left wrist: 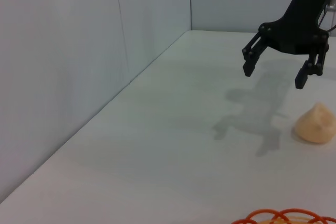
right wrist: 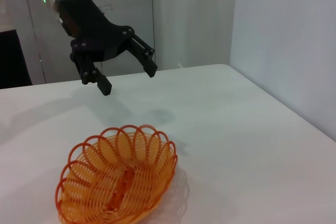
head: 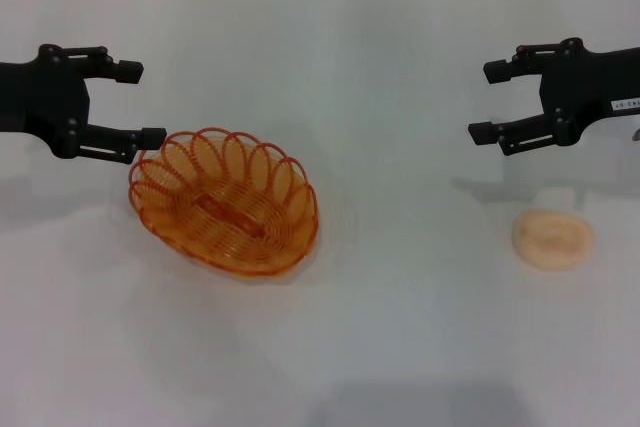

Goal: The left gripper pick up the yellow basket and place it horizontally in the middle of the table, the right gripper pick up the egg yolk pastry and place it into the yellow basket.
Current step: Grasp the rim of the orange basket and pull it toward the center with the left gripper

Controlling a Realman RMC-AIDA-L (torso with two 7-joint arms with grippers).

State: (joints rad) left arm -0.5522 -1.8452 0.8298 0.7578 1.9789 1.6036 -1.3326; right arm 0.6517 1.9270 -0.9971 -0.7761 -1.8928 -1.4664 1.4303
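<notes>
Nothing looks finished: on the white bench point(head: 400, 347) one yellow basket point(head: 225, 199) lies skewed left of middle, ungrasped, and one egg yolk pastry point(head: 553, 239) sits well apart at right. Both claws gape wide and empty, left claw point(head: 133, 102) just beside the basket rim, right claw point(head: 487, 102) above the pastry

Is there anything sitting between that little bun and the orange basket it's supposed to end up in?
Nothing visible. Only bare white table lies between the egg yolk pastry and the yellow basket. The open right gripper hangs above the pastry; the open left gripper hangs by the basket's rim.
</notes>
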